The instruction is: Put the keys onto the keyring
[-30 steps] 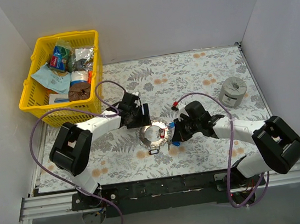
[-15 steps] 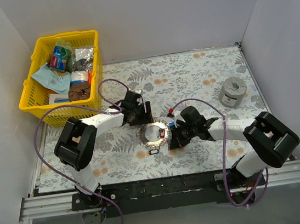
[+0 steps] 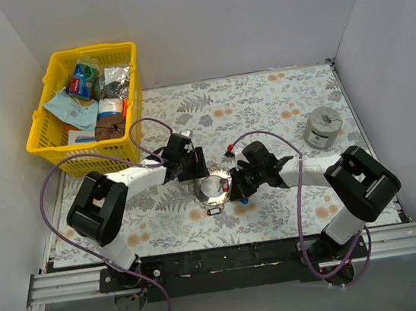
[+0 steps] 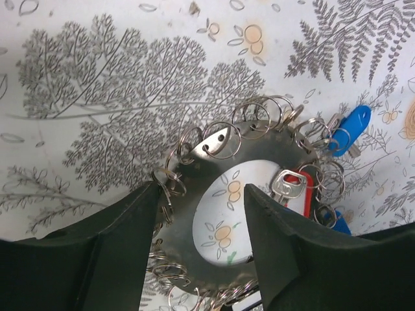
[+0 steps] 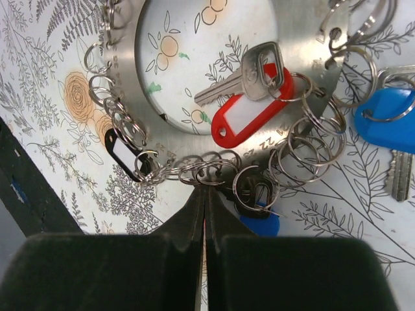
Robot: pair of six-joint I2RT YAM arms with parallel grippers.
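The silvery metal keyring (image 4: 266, 144) is partly hidden by the half-spread left gripper (image 4: 201, 194); the right gripper (image 5: 205, 194) is closed.

Fern-print table (image 3: 262, 102) (pale, floral) with keyring (image 4: 259, 139), keys (image 5: 246, 110), yellow basket (image 3: 90, 162), grey cylinder (image 3: 322, 127), black clip (image 5: 123, 155).

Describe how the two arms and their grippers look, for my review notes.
Both the left arm and right arm have white link shells with bulky black joint housings. A thin purple cable loops loosely along each. The left gripper and right gripper are black, with broad matte black fingers. No markings are visible.
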